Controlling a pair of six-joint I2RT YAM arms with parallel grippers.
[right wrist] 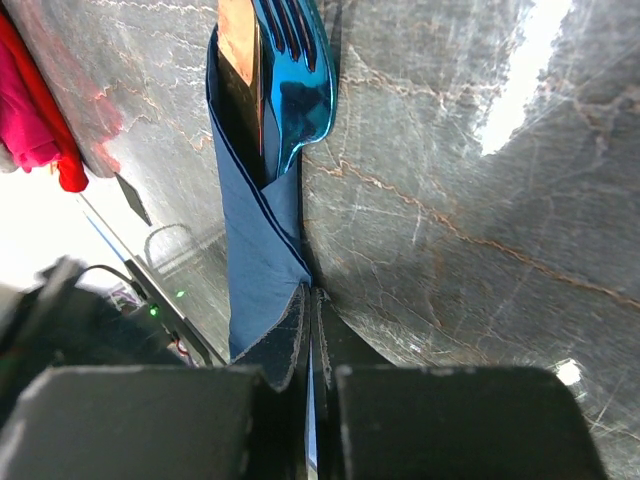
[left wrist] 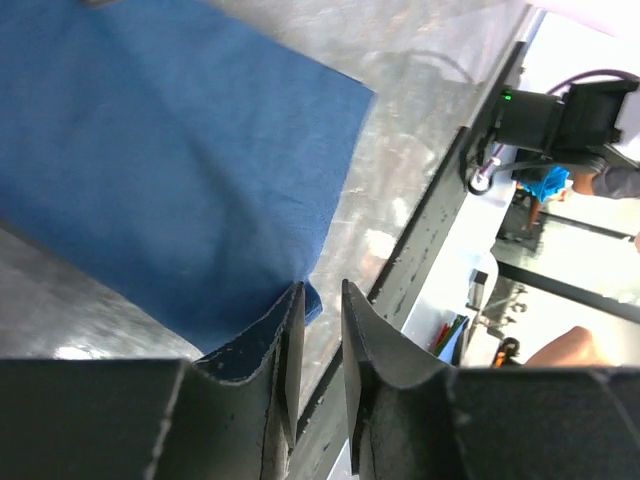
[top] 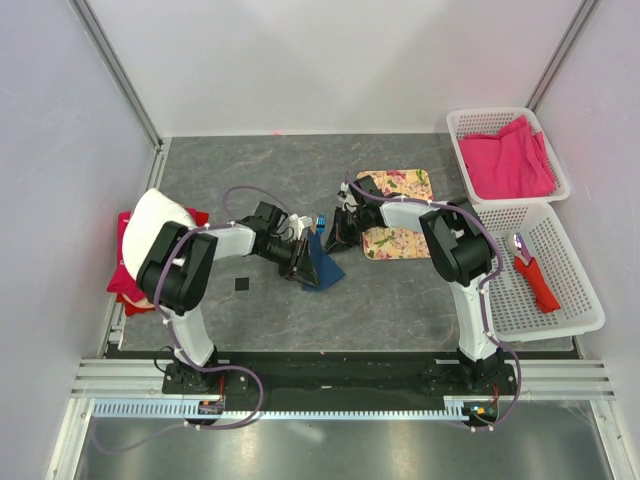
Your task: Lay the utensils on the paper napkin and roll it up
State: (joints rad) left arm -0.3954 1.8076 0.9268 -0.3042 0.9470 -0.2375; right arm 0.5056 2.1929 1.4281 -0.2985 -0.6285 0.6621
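One glossy bright-blue fork (right wrist: 300, 85) looks slippery inside the limp dark-blue paper napkin (right wrist: 255, 250); my right gripper (right wrist: 312, 298) clamps its folded corner, my left gripper (left wrist: 322, 292) gapes slightly at another.

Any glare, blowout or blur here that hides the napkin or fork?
Top external: even light, soft shadows, napkin small in frame but distinct. Left wrist: napkin slightly blurred, background at right blown out white, the near fingers slightly soft. Right wrist: bright glare on the table at upper right, left edge washed out midway down; fork sharp, its glossy surface catching reflections.
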